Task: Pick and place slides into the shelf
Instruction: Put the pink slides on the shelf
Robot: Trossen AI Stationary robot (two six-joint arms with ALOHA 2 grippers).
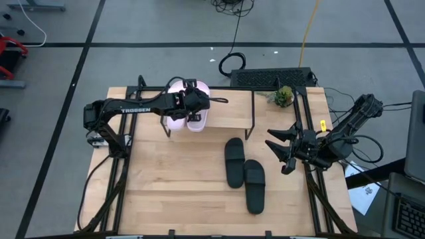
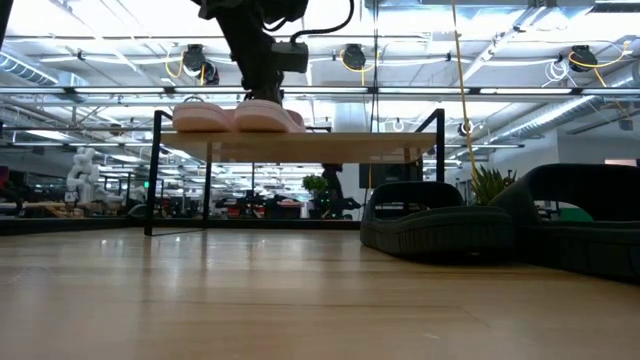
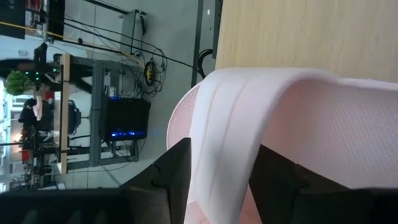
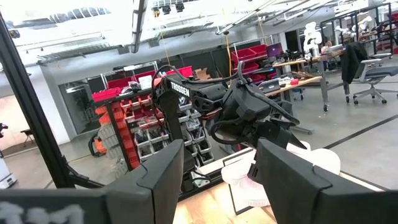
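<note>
The two pale pink slides (image 1: 179,116) lie side by side, soles down, on the left end of the shelf's board (image 1: 229,109); the low view shows them on the board (image 2: 330,147). My left gripper (image 1: 194,103) reaches over the shelf and is still part open around the right pink slide's strap. Both black slides (image 1: 234,161) (image 1: 254,186) lie flat on the table in front of the shelf, big in the low view (image 2: 430,225). My right gripper (image 1: 282,149) hovers open at the table's right side, right of the black slides, touching nothing. My left gripper has the right pink slide's wide strap (image 3: 224,155) between its two parted fingers (image 3: 177,168), one on each side of the strap's edge. It comes from above, slanting down. The slide's sole rests on the shelf's board, level beside the other pink slide.
A small potted plant (image 1: 283,96) stands at the table's far right, next to the shelf's right end. A black tray-like object (image 1: 272,78) and cables lie beyond the far edge. The right half of the shelf's board is bare, as is the table's near left area.
</note>
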